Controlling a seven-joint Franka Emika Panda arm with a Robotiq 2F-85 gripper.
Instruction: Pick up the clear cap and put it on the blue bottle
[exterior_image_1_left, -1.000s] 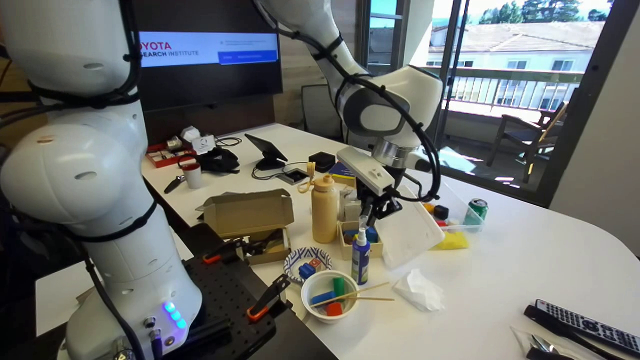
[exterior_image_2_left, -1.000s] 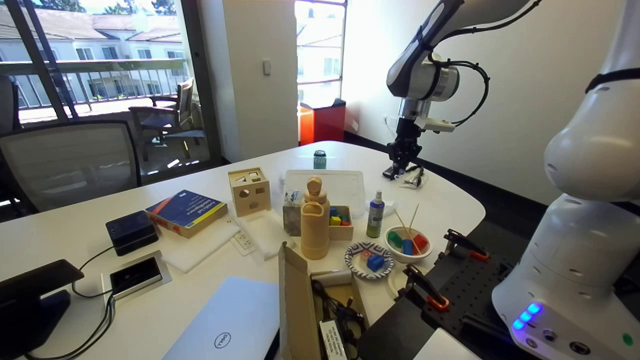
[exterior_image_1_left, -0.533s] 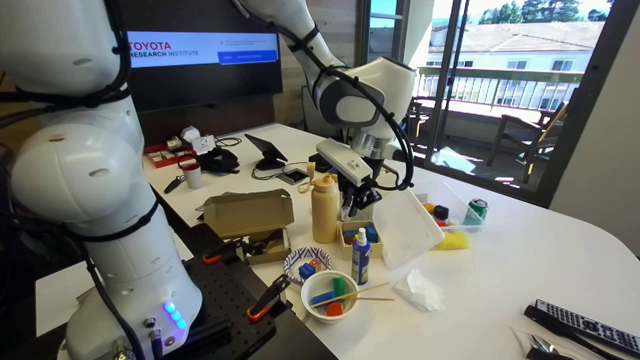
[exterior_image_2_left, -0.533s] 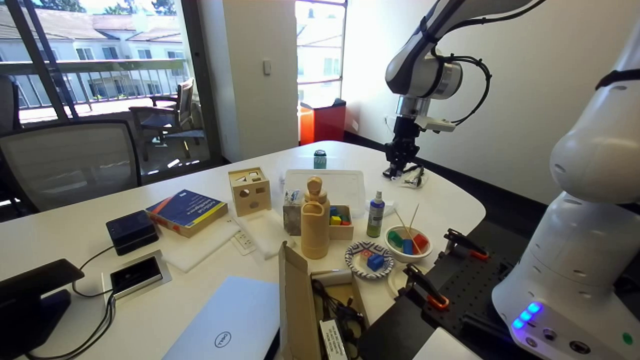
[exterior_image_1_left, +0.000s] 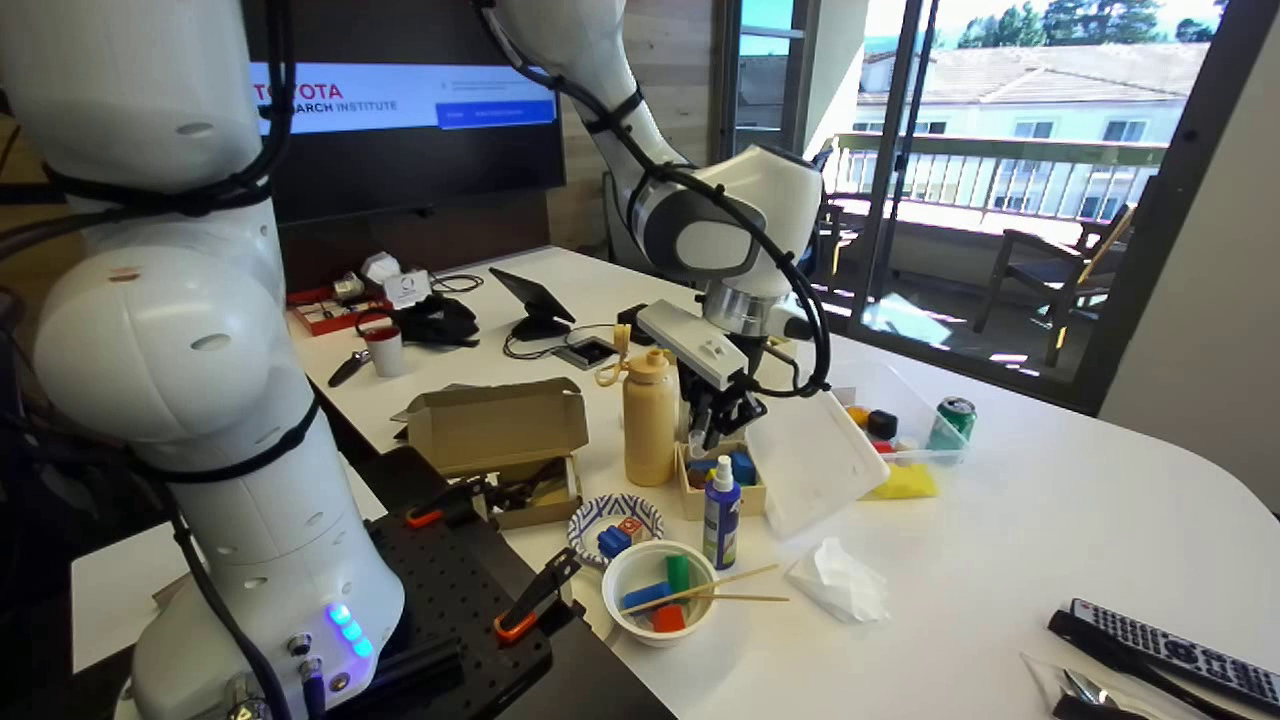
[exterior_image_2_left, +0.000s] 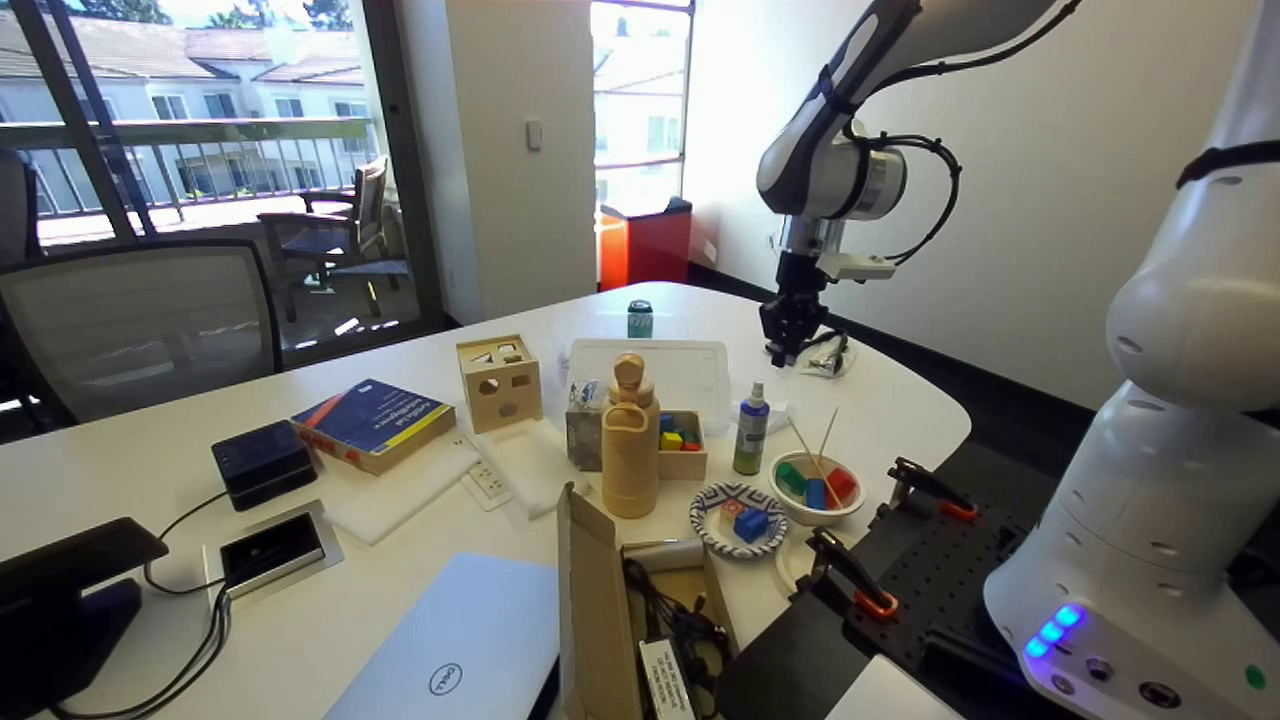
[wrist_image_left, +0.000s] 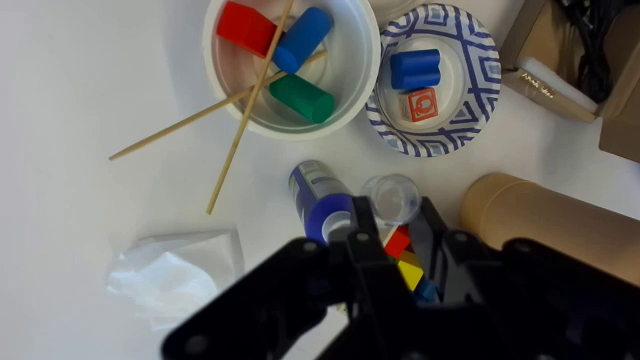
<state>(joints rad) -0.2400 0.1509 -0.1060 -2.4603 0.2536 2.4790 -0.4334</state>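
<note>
The blue bottle (exterior_image_1_left: 722, 525) stands upright on the table with a white spray nozzle; it also shows in an exterior view (exterior_image_2_left: 750, 432) and at the left of the jaws in the wrist view (wrist_image_left: 320, 200). My gripper (wrist_image_left: 394, 206) is shut on the clear cap (wrist_image_left: 393, 197), a small see-through cylinder held between the fingertips. In an exterior view the gripper (exterior_image_1_left: 708, 428) holds the cap (exterior_image_1_left: 697, 443) in the air, above and a little left of the bottle's nozzle. In an exterior view the gripper (exterior_image_2_left: 785, 352) appears right of and higher than the bottle. The nozzle is partly hidden by a finger in the wrist view.
A tall tan flask (exterior_image_1_left: 648, 420) stands close beside the gripper. A small box of blocks (exterior_image_1_left: 752, 500) sits behind the bottle. A white bowl (exterior_image_1_left: 612, 600) with sticks, a patterned plate (exterior_image_1_left: 575, 530) and a crumpled tissue (exterior_image_1_left: 840, 580) lie nearby.
In an exterior view the gripper with the cap has moved left from above the nozzle, then slightly lower. The bottle has not moved.
</note>
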